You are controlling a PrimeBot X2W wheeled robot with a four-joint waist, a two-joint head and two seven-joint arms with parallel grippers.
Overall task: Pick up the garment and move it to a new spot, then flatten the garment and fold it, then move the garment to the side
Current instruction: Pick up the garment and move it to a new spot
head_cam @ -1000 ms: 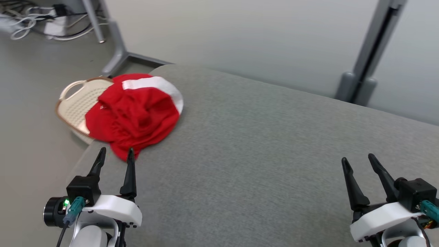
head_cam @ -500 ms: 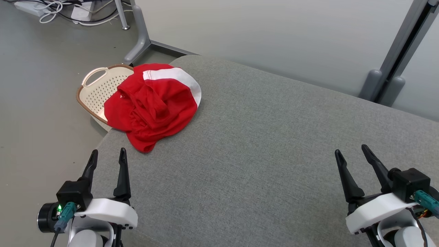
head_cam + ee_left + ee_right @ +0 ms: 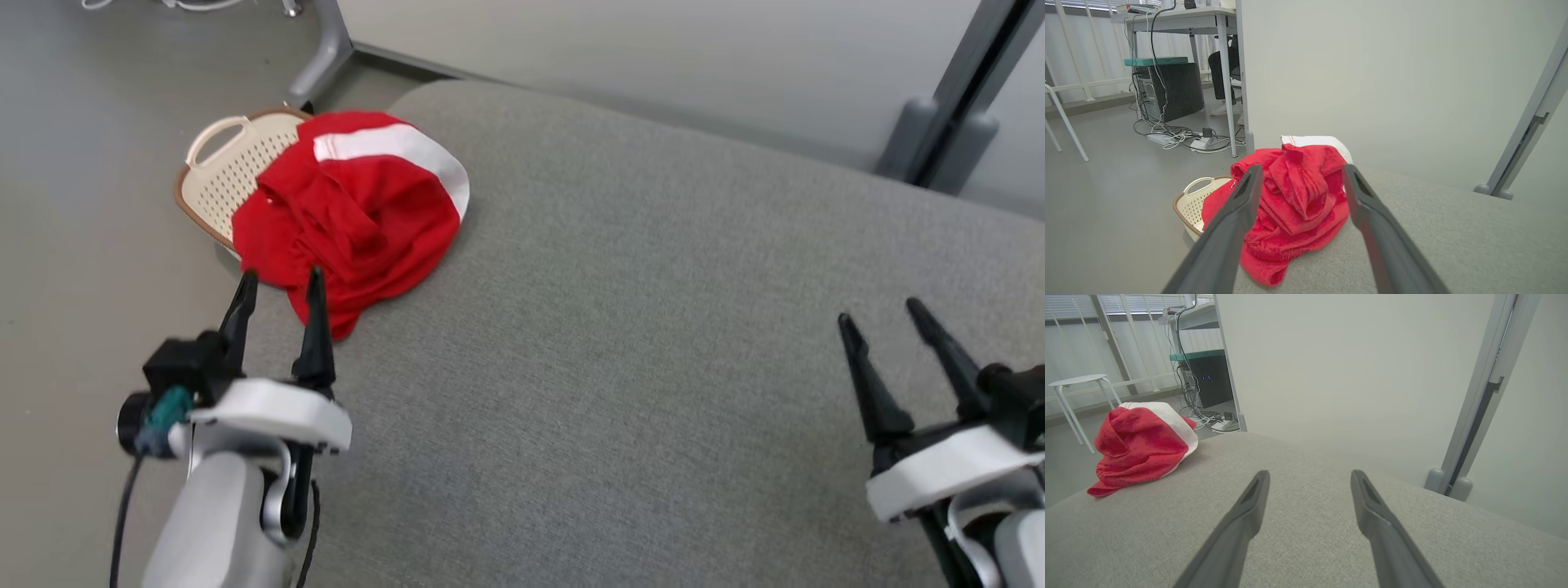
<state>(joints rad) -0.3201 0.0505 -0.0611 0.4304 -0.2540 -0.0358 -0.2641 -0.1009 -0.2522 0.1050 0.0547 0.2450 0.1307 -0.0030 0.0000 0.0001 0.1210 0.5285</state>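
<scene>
A crumpled red garment (image 3: 359, 212) with a white band lies heaped at the far left corner of the grey cushioned surface (image 3: 653, 343), hanging over its edge. My left gripper (image 3: 279, 282) is open, its fingertips just short of the heap's near edge; in the left wrist view the garment (image 3: 1294, 200) lies straight ahead between the two fingers. My right gripper (image 3: 883, 318) stands open over bare cushion at the right, far from the cloth. The right wrist view has the garment (image 3: 1141, 445) at its left.
A cream perforated basket (image 3: 224, 163) with a brown rim sits on the floor beside the cushion's left corner, partly under the garment. Grey metal posts (image 3: 951, 106) rise behind the cushion. A desk with cables and a computer (image 3: 1167, 90) stands further back on the left.
The head camera has tilted and the whole picture has shifted. My left gripper has come forward to the garment's near edge. Both grippers stay open.
</scene>
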